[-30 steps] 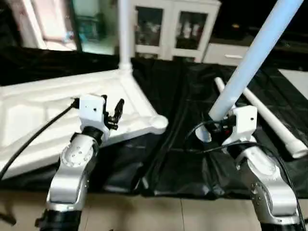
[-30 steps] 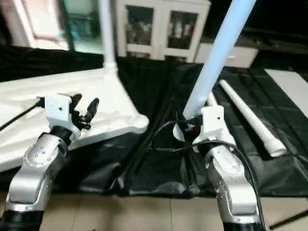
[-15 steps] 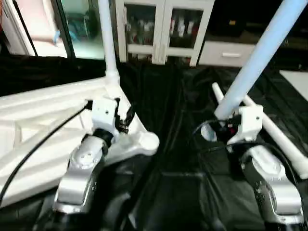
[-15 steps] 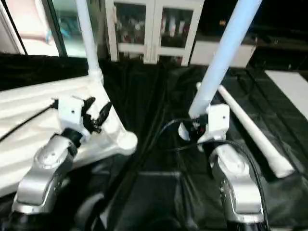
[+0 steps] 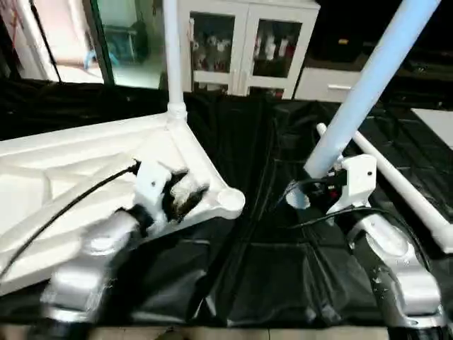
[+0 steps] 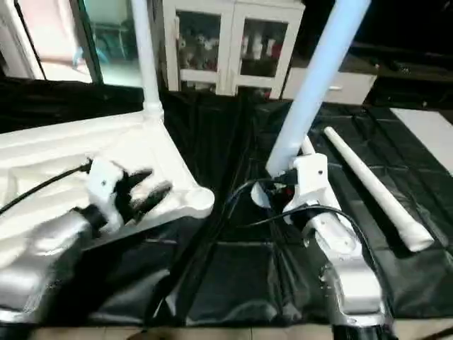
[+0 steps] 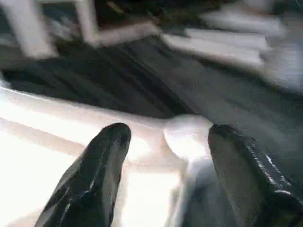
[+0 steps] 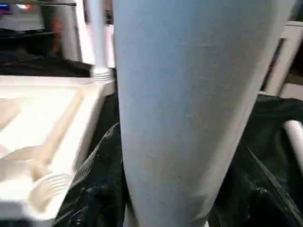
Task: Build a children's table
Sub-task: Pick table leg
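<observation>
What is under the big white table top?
The table top lies upside down on a black sheet, which shows past its edges. Whatever is directly beneath it is covered, so I cannot tell.

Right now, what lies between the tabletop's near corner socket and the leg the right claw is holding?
Only bare, wrinkled black sheet, seen in the left eye view, separates the corner socket from the held leg in the right claw.
</observation>
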